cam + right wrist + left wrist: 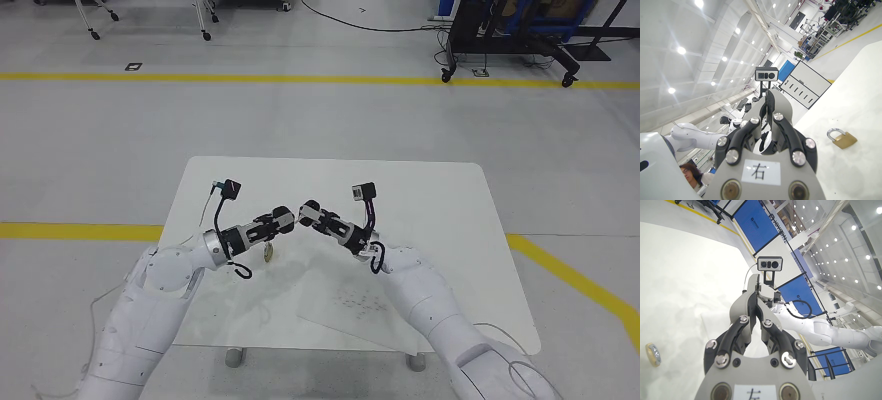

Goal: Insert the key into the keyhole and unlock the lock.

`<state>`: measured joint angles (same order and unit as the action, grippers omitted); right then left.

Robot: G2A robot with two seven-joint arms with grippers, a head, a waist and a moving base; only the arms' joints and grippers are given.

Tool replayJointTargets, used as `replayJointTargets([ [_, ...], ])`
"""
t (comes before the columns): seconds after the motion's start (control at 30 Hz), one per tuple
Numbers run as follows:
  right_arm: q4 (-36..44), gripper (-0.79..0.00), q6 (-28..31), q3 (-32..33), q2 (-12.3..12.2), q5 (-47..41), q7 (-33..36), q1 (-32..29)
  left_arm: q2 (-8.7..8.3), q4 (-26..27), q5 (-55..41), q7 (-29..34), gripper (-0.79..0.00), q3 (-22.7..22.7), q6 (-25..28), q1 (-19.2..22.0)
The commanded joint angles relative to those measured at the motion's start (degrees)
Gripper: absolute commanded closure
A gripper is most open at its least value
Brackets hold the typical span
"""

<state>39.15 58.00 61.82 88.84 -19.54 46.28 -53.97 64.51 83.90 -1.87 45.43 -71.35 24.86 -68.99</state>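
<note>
A brass padlock with a silver shackle lies on the white table, just below the two grippers. It also appears in the left wrist view and in the right wrist view. My left gripper hovers above the table with its pads pressed together. A small metal piece, apparently the key, sits at its tips. My right gripper faces it tip to tip, shut, and almost touches it. Neither gripper touches the padlock.
The table's edge runs close behind the padlock in the right wrist view. Faint dark scuff marks mark the tabletop near the front. Open tabletop lies to the right and at the back.
</note>
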Motion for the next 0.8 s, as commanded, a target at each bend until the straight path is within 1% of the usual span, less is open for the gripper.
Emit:
replayJointTargets([
  [0.0, 0.1, 0.000, 0.0, 0.4, 0.0, 0.1, 0.0, -0.1, -0.04, -0.1, -0.5, 0.3, 0.000, 0.0, 0.1, 0.0],
  [0.03, 0.2, 0.000, 0.0, 0.5, 0.0, 0.1, 0.0, -0.1, -0.05, -0.1, -0.9, 0.4, 0.000, 0.0, 0.2, 0.0],
  [0.07, 0.2, 0.000, 0.0, 0.6, 0.0, 0.2, 0.0, -0.1, -0.07, -0.1, -1.2, 0.7, -0.132, 0.0, 0.3, 0.0],
  [0.13, 0.2, 0.000, 0.0, 0.8, 0.0, 0.4, 0.0, -0.1, -0.10, -0.2, -1.8, 1.1, -0.305, 0.1, 0.8, 0.0],
  [0.17, 0.2, 0.000, 0.0, 0.9, 0.0, 0.4, 0.0, -0.1, -0.11, -0.2, -2.5, 1.7, -0.357, 0.3, 1.2, 0.0],
  [0.2, 0.2, 0.000, 0.0, 0.9, 0.1, 0.4, 0.0, -0.1, -0.12, -0.4, -3.4, 2.3, -0.382, 0.3, 1.4, 0.0],
  [0.23, 0.1, 0.000, 0.0, 0.9, 0.1, 0.3, 0.0, 0.0, -0.14, -0.6, -4.0, 2.7, -0.388, 0.3, 1.5, 0.1],
  [0.33, -0.2, 0.000, 0.0, 0.6, 0.4, 0.3, 0.0, 0.2, -0.20, -1.0, -4.7, 3.4, -0.376, 0.4, 1.7, 0.4],
  [0.43, -0.6, 0.000, 0.0, 0.3, 0.7, 0.2, 0.0, 0.7, -0.26, -1.0, -4.6, 3.6, -0.326, 0.5, 2.0, 0.4],
  [0.47, -0.7, 0.000, 0.0, 0.2, 0.7, 0.3, 0.0, 0.8, -0.28, -1.0, -4.6, 3.6, -0.286, 0.6, 2.0, 0.5],
  [0.53, -0.9, 0.000, 0.0, 0.2, 0.8, 0.3, 0.0, 0.9, -0.31, -1.0, -4.6, 3.6, -0.234, 0.6, 2.0, 0.5],
  [0.57, -1.0, 0.000, 0.0, 0.2, 0.9, 0.4, 0.0, 1.0, -0.32, -1.0, -4.6, 3.6, -0.222, 0.7, 2.0, 0.5],
  [0.63, -1.1, 0.000, 0.0, 0.1, 1.0, 0.5, 0.0, 1.1, -0.35, -1.0, -4.8, 3.6, -0.172, 0.7, 1.7, 0.5],
  [0.7, -1.2, 0.000, 0.0, 0.1, 1.1, 0.6, 0.0, 1.2, -0.39, -0.9, -4.8, 3.5, -0.055, 0.8, 1.3, 0.5],
  [0.73, -1.2, 0.000, 0.0, 0.1, 1.1, 0.6, 0.0, 1.2, -0.41, -0.9, -4.8, 3.5, -0.015, 0.8, 1.1, 0.5],
  [0.77, -1.3, 0.000, 0.0, 0.1, 1.1, 0.6, 0.0, 1.2, -0.43, -0.9, -4.8, 3.4, 0.000, 0.8, 0.9, 0.5],
])
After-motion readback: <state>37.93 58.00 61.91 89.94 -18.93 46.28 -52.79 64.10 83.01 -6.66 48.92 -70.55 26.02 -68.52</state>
